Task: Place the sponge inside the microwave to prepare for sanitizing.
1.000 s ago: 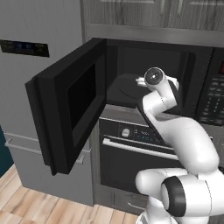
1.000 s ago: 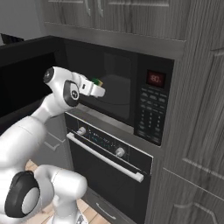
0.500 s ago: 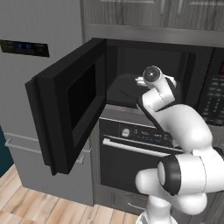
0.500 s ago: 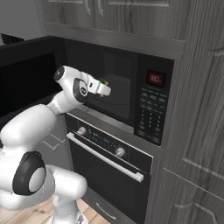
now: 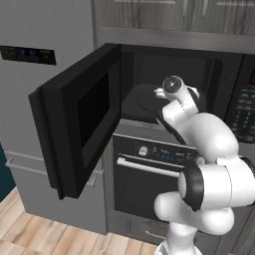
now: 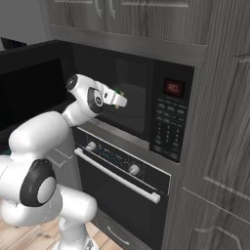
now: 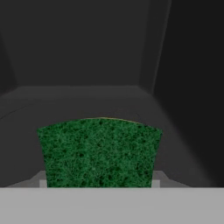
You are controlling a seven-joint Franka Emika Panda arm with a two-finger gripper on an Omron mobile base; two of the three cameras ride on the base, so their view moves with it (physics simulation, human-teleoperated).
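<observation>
The microwave (image 5: 149, 69) is a black built-in box whose door (image 5: 74, 124) stands swung wide to the left. Its round turntable (image 5: 149, 102) lies on the cavity floor, and its button panel with a red display (image 6: 168, 122) sits on the right. My gripper (image 6: 118, 98) reaches into the cavity mouth above the turntable, shut on the sponge (image 6: 117, 91). In the hand view the sponge (image 7: 99, 151) shows its green face with a thin yellow edge and fills the space between the fingertips (image 7: 41, 181). The dark back wall and floor of the microwave (image 7: 87, 52) lie ahead.
A black oven (image 5: 149, 169) with knobs and a silver bar handle (image 6: 114, 176) sits right under the microwave. A grey fridge (image 5: 30, 99) stands to the left behind the open door. Wood-grain cabinets (image 6: 219, 146) are above and to the right.
The hand has pushed forward from in front of the microwave into its opening, carrying the sponge with it. The door has not moved.
</observation>
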